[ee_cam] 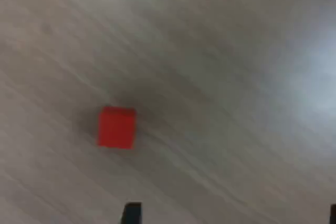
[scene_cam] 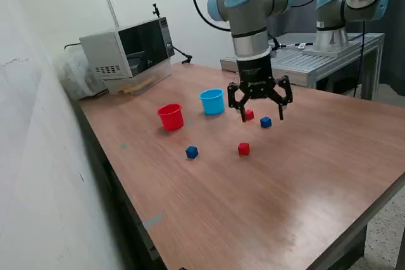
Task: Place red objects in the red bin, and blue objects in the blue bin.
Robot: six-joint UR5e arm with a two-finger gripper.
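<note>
- Far over on the exterior view's left, at the back of the wooden counter point(scene_cam: 285, 181): a microwave point(scene_cam: 128, 47), well apart from everything else.
- Next rightward: red cup point(scene_cam: 171, 117), upright, open mouth up, nothing seen inside.
- Ahead of that cup, nearer the camera: one blue cube point(scene_cam: 192, 152), alone on bare wood.
- Just to the right of the red cup, slightly farther back: light blue cup point(scene_cam: 212, 101), upright too, near the red one but apart from it.
- Further right and toward the camera: a red cube point(scene_cam: 243, 149), lying free, near the first blue cube with a gap between.
- Above the middle of the counter: gripper point(scene_cam: 260, 116), pointing straight down, jaws spread wide, holding nothing, tips raised off the wood.
- Seen between those spread fingers in the exterior view: a second red cube point(scene_cam: 249, 115), resting on the counter close to the blue cup's right side; cannot tell exactly how far under the tips.
- Just right of it: a second blue cube point(scene_cam: 266, 121), beside the right-hand finger, not touching the red one.
- At the far right, behind the counter: a metal bench point(scene_cam: 329, 55) with another robot base on it.
- From the wrist view, blurred: a single red cube point(ee_cam: 117, 127) on the wood grain, with dark fingertips point(ee_cam: 131, 213) at the picture's edge, far apart and clear of the cube.
</note>
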